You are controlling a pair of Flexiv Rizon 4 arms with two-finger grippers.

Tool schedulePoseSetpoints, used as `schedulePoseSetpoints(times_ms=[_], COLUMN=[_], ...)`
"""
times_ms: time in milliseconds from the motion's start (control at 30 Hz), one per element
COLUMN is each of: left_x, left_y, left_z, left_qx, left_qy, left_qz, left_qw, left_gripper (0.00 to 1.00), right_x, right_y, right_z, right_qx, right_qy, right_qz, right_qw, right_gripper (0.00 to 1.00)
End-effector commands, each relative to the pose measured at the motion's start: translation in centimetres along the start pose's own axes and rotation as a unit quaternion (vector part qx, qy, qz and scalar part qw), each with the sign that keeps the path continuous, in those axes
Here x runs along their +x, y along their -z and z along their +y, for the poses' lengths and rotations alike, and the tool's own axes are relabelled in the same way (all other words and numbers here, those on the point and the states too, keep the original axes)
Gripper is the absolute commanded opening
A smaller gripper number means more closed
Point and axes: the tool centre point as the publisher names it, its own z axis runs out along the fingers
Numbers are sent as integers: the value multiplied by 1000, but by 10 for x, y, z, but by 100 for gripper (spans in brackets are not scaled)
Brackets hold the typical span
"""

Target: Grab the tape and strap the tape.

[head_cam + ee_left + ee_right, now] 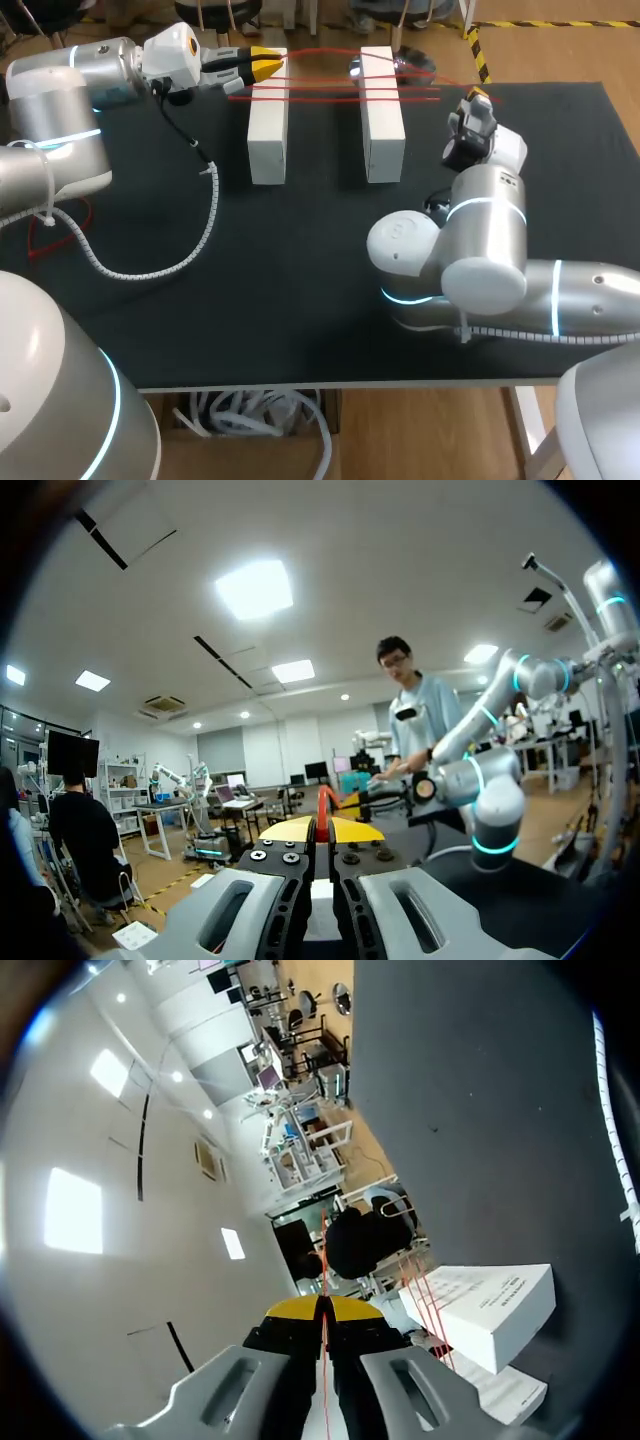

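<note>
Our left gripper (322, 827) has its 2 yellow tips pressed together with almost no gap, and a strip of the red tape (322, 805) stands pinched between them. Our right gripper (322, 1307) is in the same condition: tips drawn tight together, with a thin red line of tape running out from between them. In the head view the left gripper (264, 66) hangs near the table's far-left corner, just beside the far end of 1 white block (267, 140). The right gripper (478, 98) sits toward the table's far-right corner, well apart from the left one. Between the 2 grippers the red tape (340, 88) is strung in several thin strands across the far ends of both blocks, bridging the gap to the second white block (383, 130). Both blocks lie side by side, lengthwise, on the black table (300, 300). The right wrist view shows a block (495, 1310) ahead of that gripper with red strands over it. A white coiled cable (150, 268) lies near the table's left edge.
</note>
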Motion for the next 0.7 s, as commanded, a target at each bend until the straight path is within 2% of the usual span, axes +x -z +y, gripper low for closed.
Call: schedulePoseSetpoints(times_ms=[33,167,300,433,700], left_x=[0,0,0,0,0], left_y=[0,0,0,0,0], left_z=[1,1,1,1,1], left_qx=[1,1,1,1,1], left_qy=[-1,-1,-1,-1,-1], left_qz=[-1,-1,-1,-1,-1], left_qw=[1000,1000,1000,1000,1000], left_gripper=[0,0,0,0,0], right_x=[1,-1,3,14,14], right_y=[-1,-1,2,3,3], right_z=[1,2,2,-3,-3], right_qx=[7,3,16,-20,-20], right_qy=[43,129,208,218,218], right_qz=[8,22,42,4,4], right_qw=[999,991,977,976,976], right_gripper=[0,0,0,0,0])
